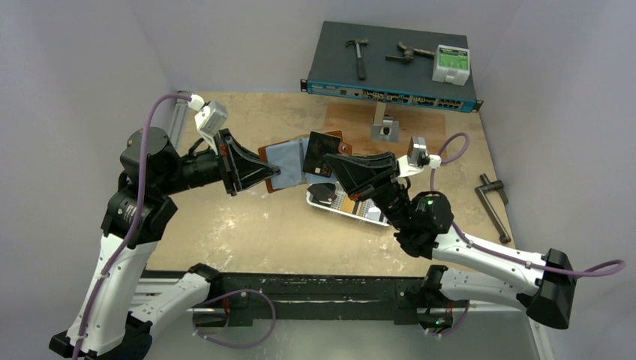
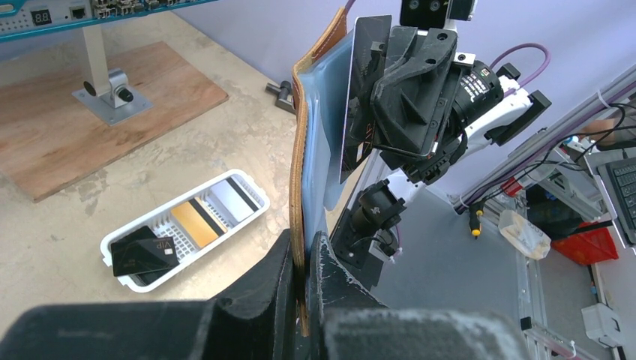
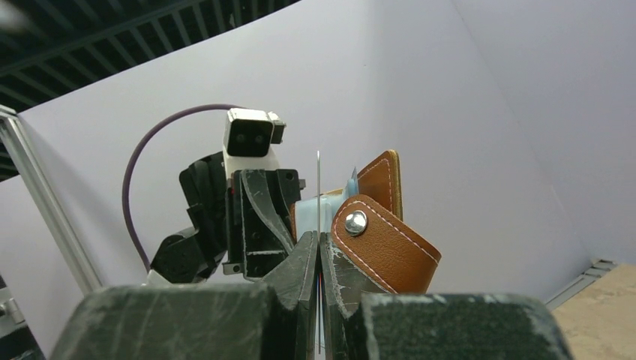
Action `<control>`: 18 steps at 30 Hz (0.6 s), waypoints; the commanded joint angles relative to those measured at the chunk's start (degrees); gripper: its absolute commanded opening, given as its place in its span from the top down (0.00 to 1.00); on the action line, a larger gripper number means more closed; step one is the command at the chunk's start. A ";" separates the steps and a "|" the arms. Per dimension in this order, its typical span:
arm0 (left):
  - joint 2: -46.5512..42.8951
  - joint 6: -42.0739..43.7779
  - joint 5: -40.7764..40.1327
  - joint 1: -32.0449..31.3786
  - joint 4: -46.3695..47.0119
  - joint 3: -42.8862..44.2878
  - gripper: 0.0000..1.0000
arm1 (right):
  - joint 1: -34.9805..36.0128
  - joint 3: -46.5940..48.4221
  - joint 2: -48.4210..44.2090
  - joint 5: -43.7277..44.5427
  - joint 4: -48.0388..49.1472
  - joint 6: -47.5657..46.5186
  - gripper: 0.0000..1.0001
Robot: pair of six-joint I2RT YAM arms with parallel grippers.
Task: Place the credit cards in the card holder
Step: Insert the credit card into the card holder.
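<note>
The right hand (image 3: 320, 251) is pressed together on a black card (image 2: 365, 82), pinching it by one end so that in the right wrist view it shows only as a thin line rising between the fingers. To its left, the left hand (image 2: 304, 259) is pinched on the left edge of the card holder (image 2: 319, 120). It holds the card holder open and upright in the air above the counter (image 1: 240, 225), with the blue lining facing the card and the snap tab (image 3: 379, 244) close by the right hand. To do this step well, I judge, the right hand should square the card's free edge with a pocket mouth, keep the card parallel to the lining and slide it slowly. The left hand must hold firm meanwhile, since soft leather may bend away under a push. No view shows the pocket mouth, so I cannot tell whether the card has entered; it may only be resting against the lining. Nearer, on the counter, the white tray (image 2: 109, 244) holds the other cards (image 2: 193, 223): two black, one orange-yellow, one pale. From above, the right arm partly hides them.
</note>
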 commanded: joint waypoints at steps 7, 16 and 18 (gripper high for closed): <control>-0.49 -1.59 1.70 0.12 3.85 -0.02 1.00 | -0.01 0.17 1.39 -0.24 4.29 0.14 1.00; -0.88 -1.81 2.11 0.09 3.84 -0.28 1.00 | 0.01 0.96 4.81 0.04 8.95 0.82 1.00; -1.10 -1.94 2.07 0.12 3.91 -0.38 1.00 | 0.02 0.61 5.17 0.06 9.12 1.06 1.00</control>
